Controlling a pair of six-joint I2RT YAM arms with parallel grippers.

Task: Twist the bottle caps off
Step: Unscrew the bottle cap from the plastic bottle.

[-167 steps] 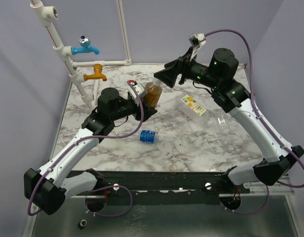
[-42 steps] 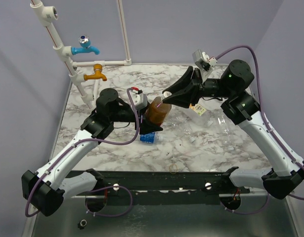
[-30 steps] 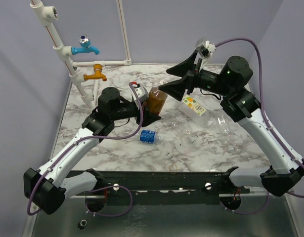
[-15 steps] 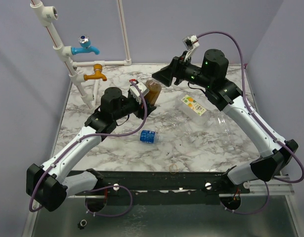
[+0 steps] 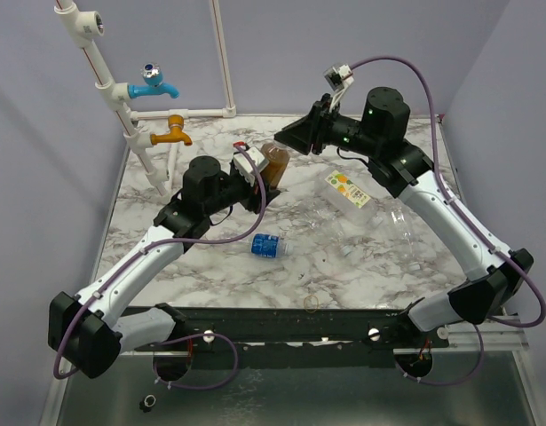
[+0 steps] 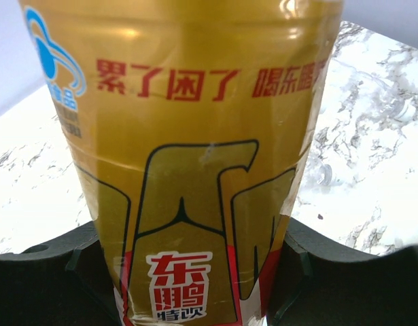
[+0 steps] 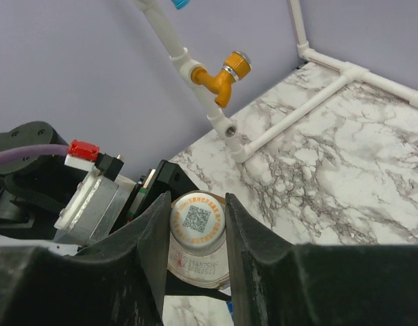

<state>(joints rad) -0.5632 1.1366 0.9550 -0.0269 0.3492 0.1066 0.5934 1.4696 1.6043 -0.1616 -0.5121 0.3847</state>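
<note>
The left end effector (image 5: 262,184) was closed on the amber bottle (image 6: 195,156). Its two black fingers (image 6: 45,285) pressed on the lower part of the bottle, one on each side. The bottle had a gold and red label with red writing on it. It was held near the back of the marble surface (image 5: 210,266), about in the middle.

The right end effector (image 7: 197,204) came at the top of that same bottle. Its fingers (image 7: 161,238) were closed on the cap (image 7: 197,219), one on each side and both touching it. The cap was white and round, with a little square code printed on top. It was on the bottle's neck.

The other bottles lay on the surface. A blue-labelled bottle (image 5: 267,246) lay on its side in the middle, nearer the front. A square bottle (image 5: 348,189) with a green and orange label lay to the right of the amber one. Two clear bottles (image 5: 399,222) lay near it, and they were hard to see.

A thin yellow ring (image 5: 312,303) lay by the front edge. An orange tap (image 7: 222,76) and a blue tap (image 5: 154,87) stuck out from white pipes at the back left.
</note>
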